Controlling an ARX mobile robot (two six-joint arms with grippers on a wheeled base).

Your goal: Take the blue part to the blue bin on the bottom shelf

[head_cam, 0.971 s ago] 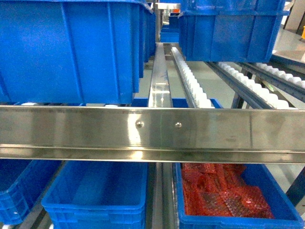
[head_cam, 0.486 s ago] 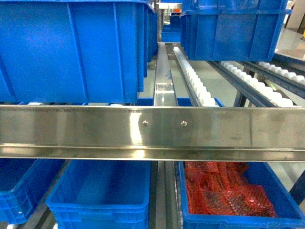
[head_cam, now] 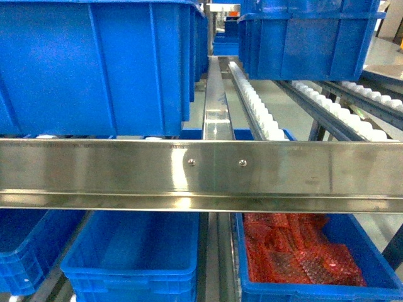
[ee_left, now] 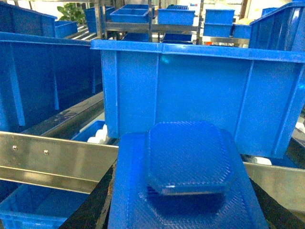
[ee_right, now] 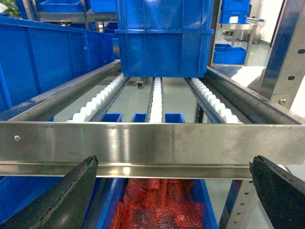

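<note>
Steel rail spans the head view, with the blue bin sitting empty below it on the bottom shelf, just beside a crate of red netted packs. Over on the left wrist view, the blue part fills the foreground: bright blue, finely ribbed, with a flat eight-sided knob on top, pinched by the left gripper. Right gripper hangs with its fingers spread wide before the rail.

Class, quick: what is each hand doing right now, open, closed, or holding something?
Left hand: closed on the blue part.
Right hand: open, holding nothing.
</note>
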